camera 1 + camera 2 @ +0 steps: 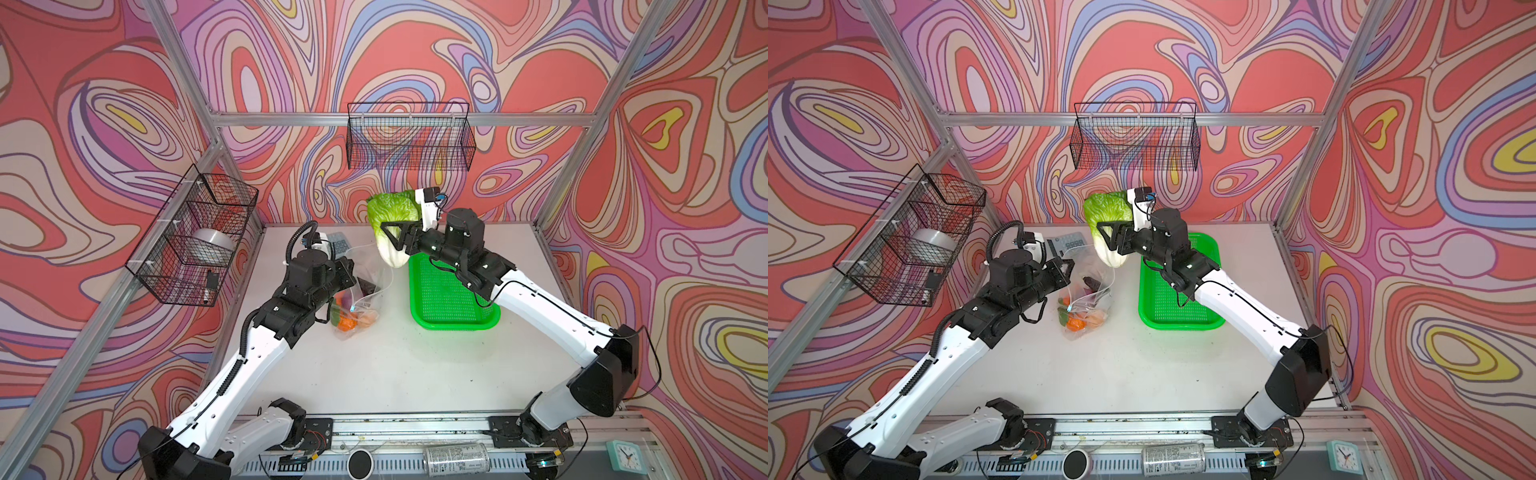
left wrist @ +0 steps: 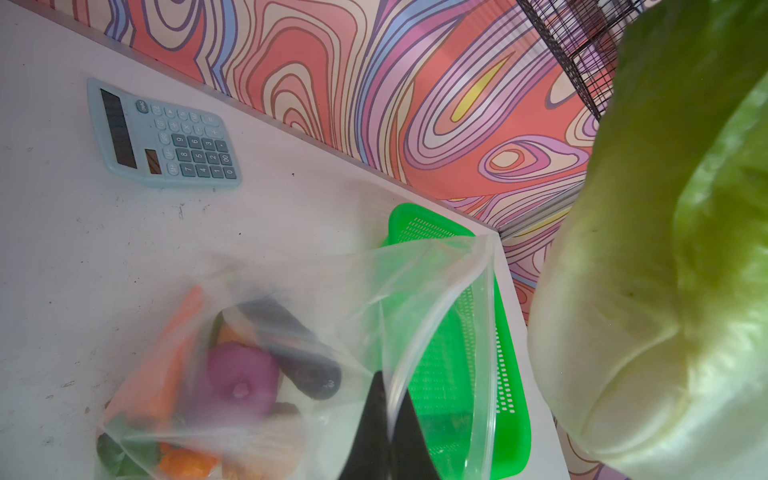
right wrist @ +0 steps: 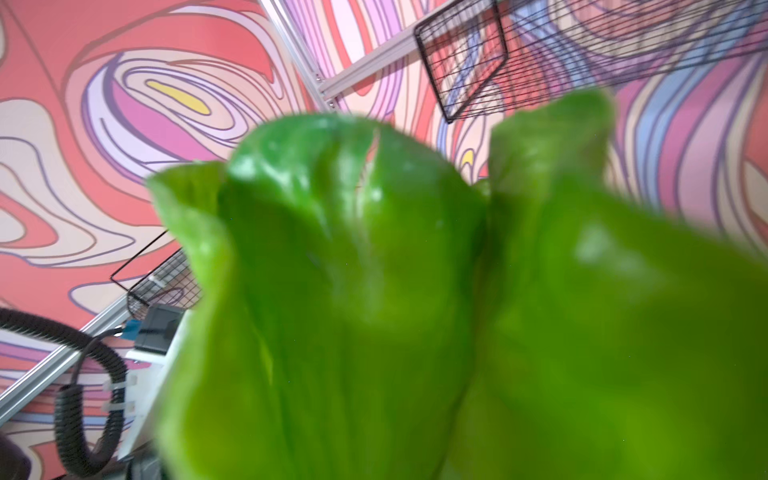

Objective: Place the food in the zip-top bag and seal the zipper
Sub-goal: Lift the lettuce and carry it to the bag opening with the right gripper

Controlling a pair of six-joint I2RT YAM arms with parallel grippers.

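The clear zip-top bag point(image 1: 368, 286) point(image 1: 1090, 286) lies on the white table, mouth raised. My left gripper point(image 1: 351, 270) point(image 2: 388, 399) is shut on the bag's rim at the white zipper track point(image 2: 432, 324). Inside the bag lie a purple onion point(image 2: 243, 380), a dark eggplant point(image 2: 295, 349), a carrot point(image 2: 166, 361) and an orange pumpkin point(image 1: 347, 322). My right gripper point(image 1: 392, 237) point(image 1: 1108, 237) is shut on the pale-green cabbage point(image 1: 392, 212) point(image 1: 1104, 212) point(image 2: 665, 291). The cabbage hangs above the table just behind the bag's mouth. It fills the right wrist view point(image 3: 415, 311) and hides the jaws there.
A green perforated basket point(image 1: 453, 299) point(image 1: 1179, 291) point(image 2: 449, 374) sits right of the bag, under the right arm. A light-blue calculator point(image 2: 162, 133) point(image 1: 338, 243) lies at the table's back. Black wire baskets hang on the back wall point(image 1: 409, 141) and the left wall point(image 1: 195, 237).
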